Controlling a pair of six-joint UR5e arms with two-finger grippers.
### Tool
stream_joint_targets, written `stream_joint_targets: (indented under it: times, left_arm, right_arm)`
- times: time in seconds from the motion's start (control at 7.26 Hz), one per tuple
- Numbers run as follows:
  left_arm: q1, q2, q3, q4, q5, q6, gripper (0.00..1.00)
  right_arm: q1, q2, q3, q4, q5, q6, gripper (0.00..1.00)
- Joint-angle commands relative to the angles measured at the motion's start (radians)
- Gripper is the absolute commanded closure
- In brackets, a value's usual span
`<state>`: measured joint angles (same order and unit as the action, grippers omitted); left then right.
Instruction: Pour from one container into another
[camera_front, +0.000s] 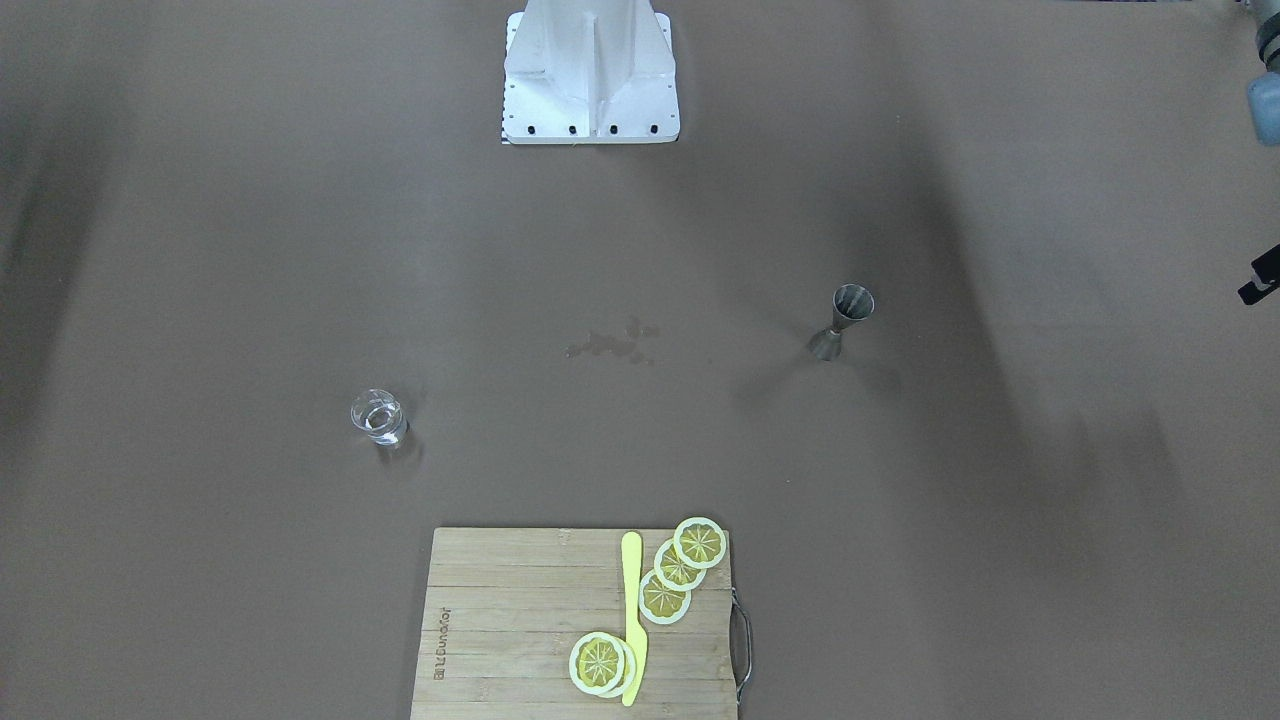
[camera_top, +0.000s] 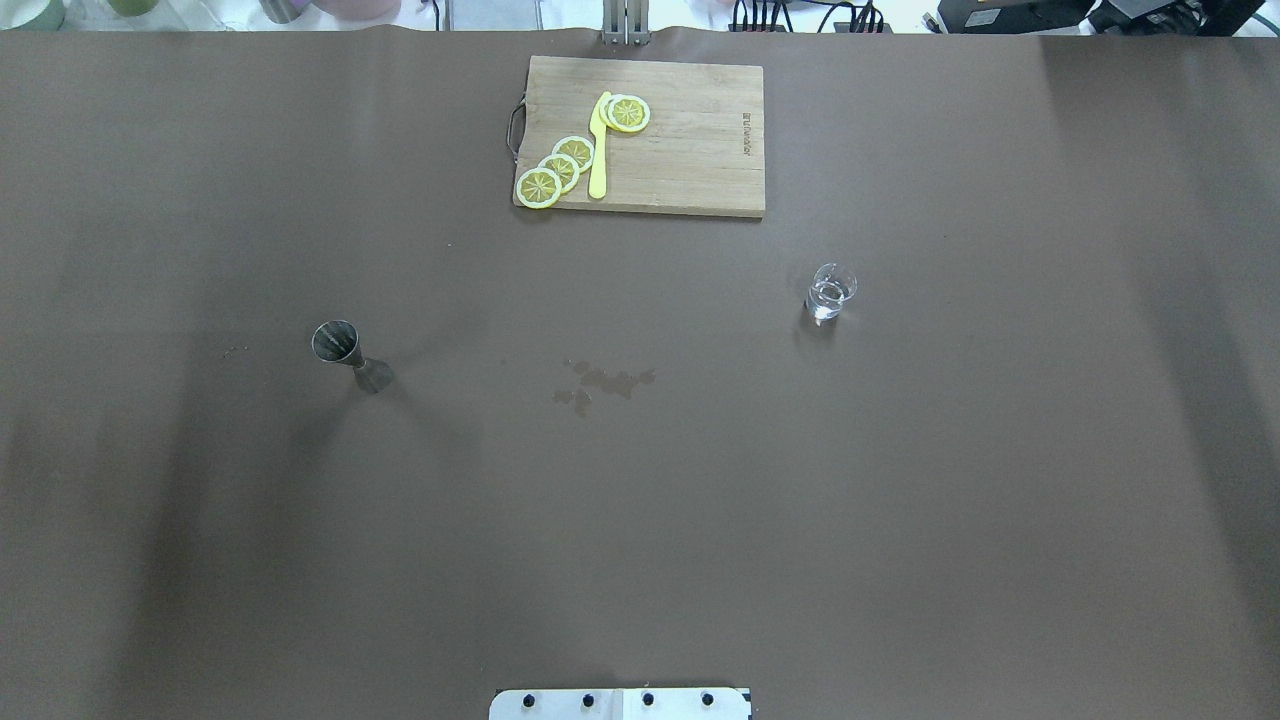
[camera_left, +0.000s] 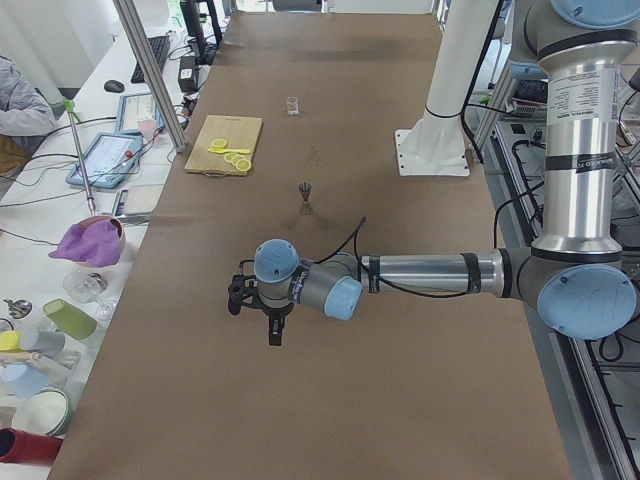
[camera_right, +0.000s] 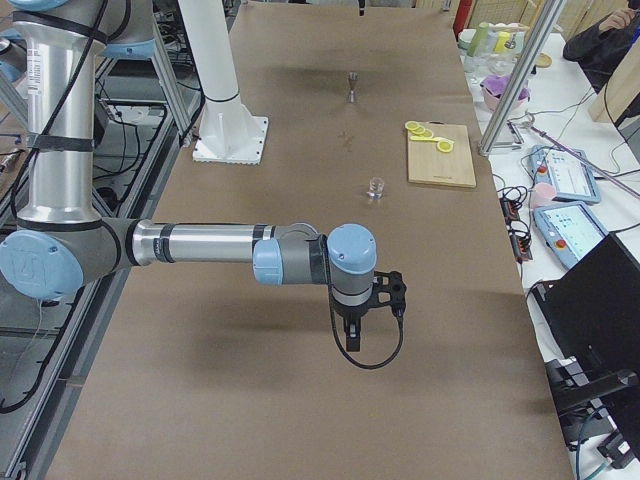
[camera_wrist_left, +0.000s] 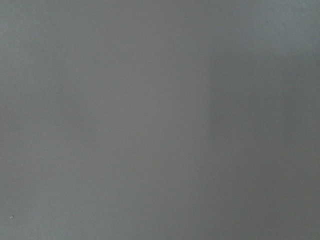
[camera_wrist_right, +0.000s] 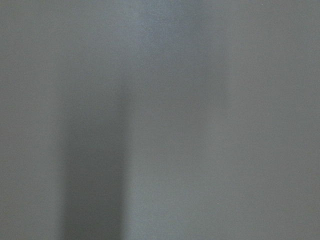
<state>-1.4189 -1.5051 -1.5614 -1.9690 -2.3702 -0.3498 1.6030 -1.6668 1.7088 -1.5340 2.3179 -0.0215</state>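
Wet spots (camera_top: 605, 382) lie between glass (camera_top: 830, 292) and jigger (camera_top: 350, 357).

One glass (camera_top: 830, 292), one jigger (camera_top: 350, 357), one cutting board (camera_top: 690, 150). On the board: one yellow knife (camera_top: 598, 160), apparently five lemon slices (camera_top: 560, 170), two overlapping.

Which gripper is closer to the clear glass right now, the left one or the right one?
Right. The right gripper hangs over the right end of the table, the side where the glass stands. The left gripper is over the opposite end, beyond the jigger.
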Motion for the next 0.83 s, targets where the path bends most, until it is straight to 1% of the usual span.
stream_joint_targets:
  times: [0.0, 0.69]
  left_arm:
    - [0.000, -0.001, -0.002, -0.001, -0.003, 0.000, 0.01]
    - [0.002, -0.006, -0.009, -0.001, -0.004, -0.002, 0.01]
  right_arm:
    - [0.000, -0.001, 0.000, 0.000, 0.000, 0.000, 0.00]
    - [0.000, 0.009, -0.008, 0.000, 0.000, -0.002, 0.00]
